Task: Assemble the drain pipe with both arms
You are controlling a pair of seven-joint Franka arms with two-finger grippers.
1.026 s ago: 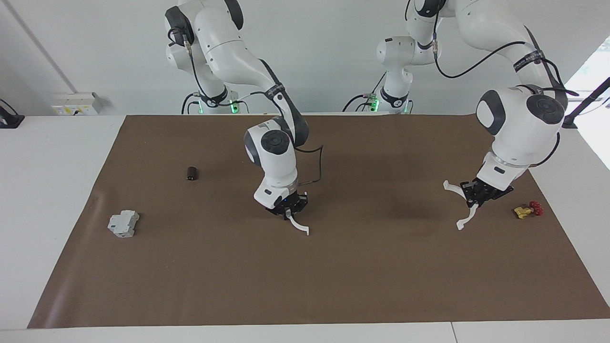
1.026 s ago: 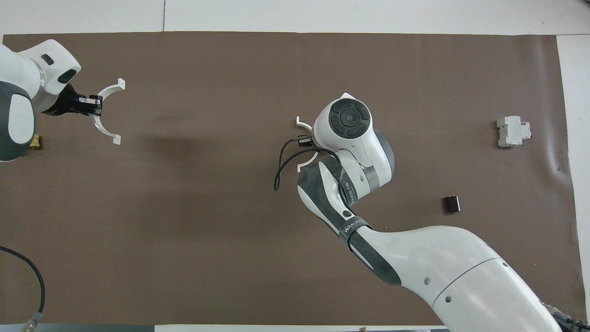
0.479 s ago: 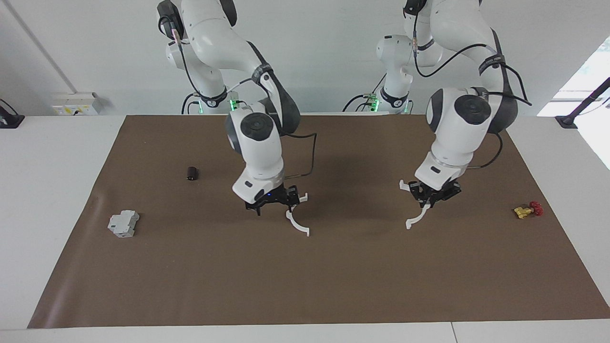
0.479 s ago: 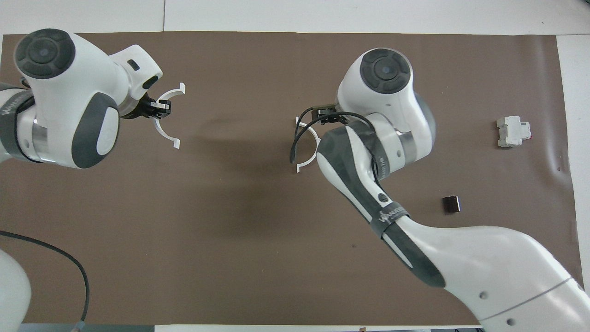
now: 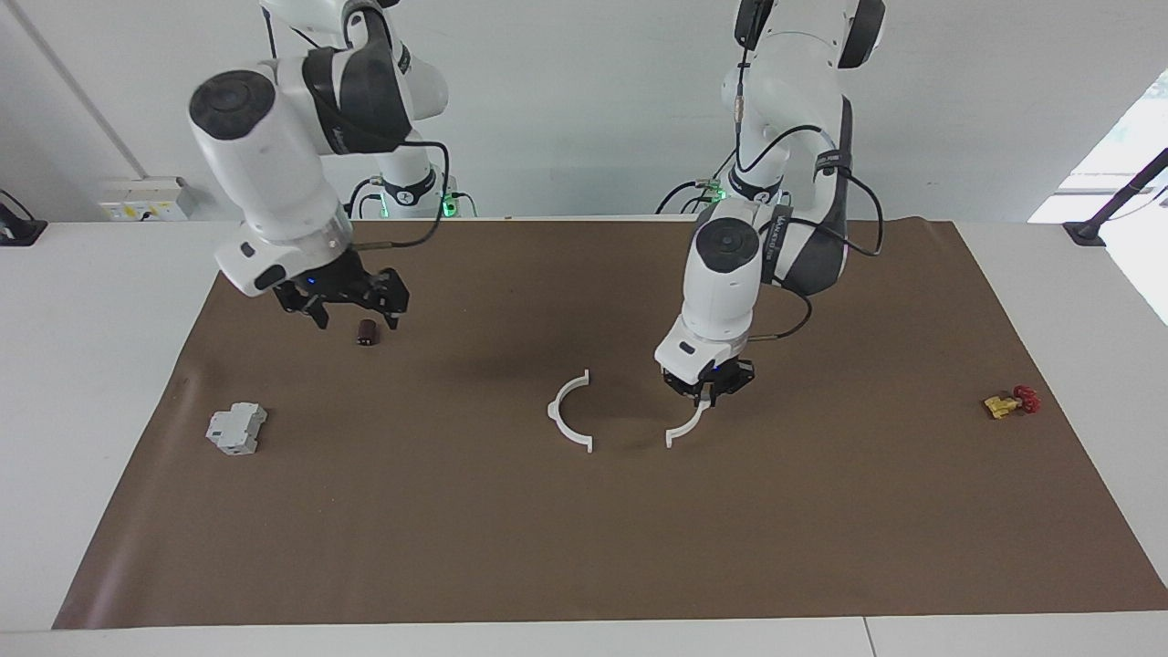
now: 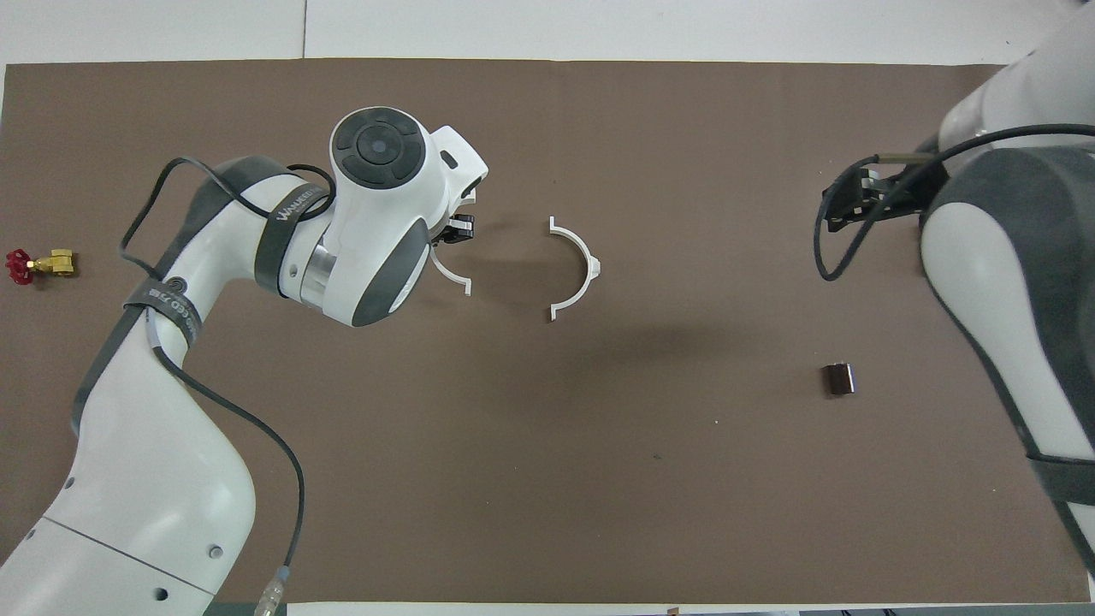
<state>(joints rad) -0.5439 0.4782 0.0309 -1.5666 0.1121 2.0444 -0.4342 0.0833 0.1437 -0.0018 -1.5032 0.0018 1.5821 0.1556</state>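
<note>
Lying flat on the brown mat, near the table's middle, one white arc is resting free, with nothing touching it. Its open side is facing the left arm's end of the table. The second arc is being pinched by the left gripper, whose fingertips are closed on the arc's middle. This held arc is hanging about level, several centimetres above the mat, just beside the free arc and apart from it, the two open sides facing each other.

The right gripper is hovering with its fingers spread and holding nothing, up over the mat at the right arm's end, off to one side of a small dark cylinder. A grey box is sitting at that same end, farther from the robots. A red and yellow valve is lying at the left arm's end.
</note>
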